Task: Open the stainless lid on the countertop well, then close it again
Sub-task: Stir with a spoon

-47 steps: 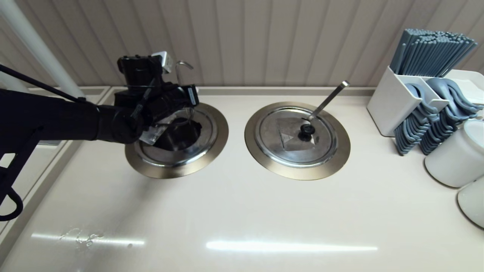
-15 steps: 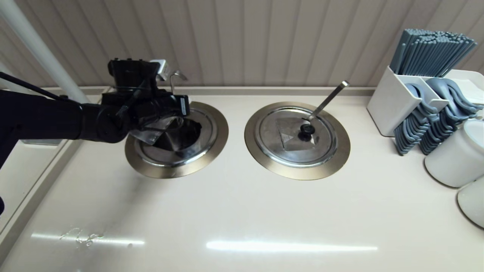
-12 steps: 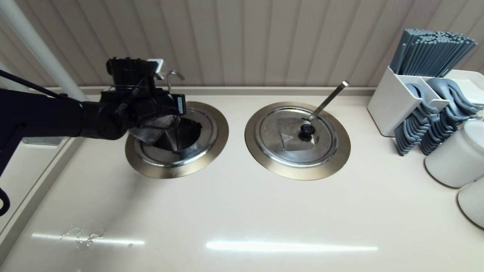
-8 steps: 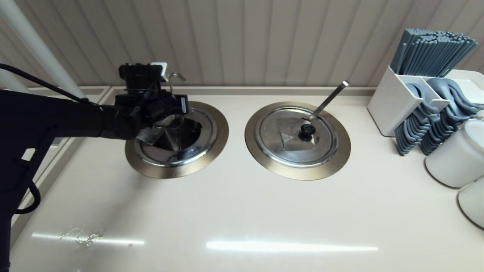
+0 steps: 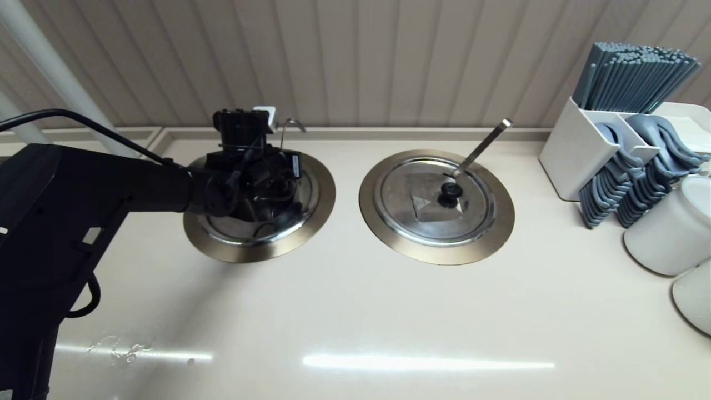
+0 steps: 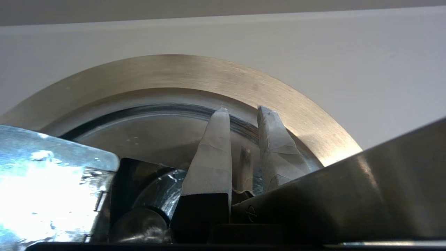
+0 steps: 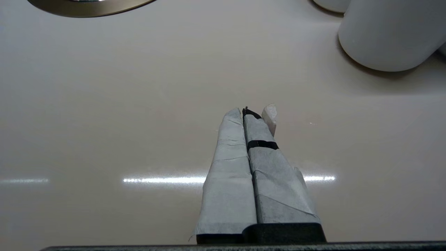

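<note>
The left end effector point(image 5: 266, 186), fingers slightly parted around the lid's knob, has lowered the round shiny stainless lid point(image 5: 253, 222) nearly flat onto the bronze-ringed countertop well point(image 5: 322, 191), at nine o'clock from its twin; closing looks almost done.

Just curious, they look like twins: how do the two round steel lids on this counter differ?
The left round steel lid is mostly hidden under the black left end effector; the right round steel lid lies uncovered. The left thin ladle handle ends in a hook; the right thicker ladle handle is straight. Both sit in bronze-grey rings.

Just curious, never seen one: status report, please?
Left hand low over stainless lid, ladle handle beside it. Right hand shut, idle above countertop.
</note>
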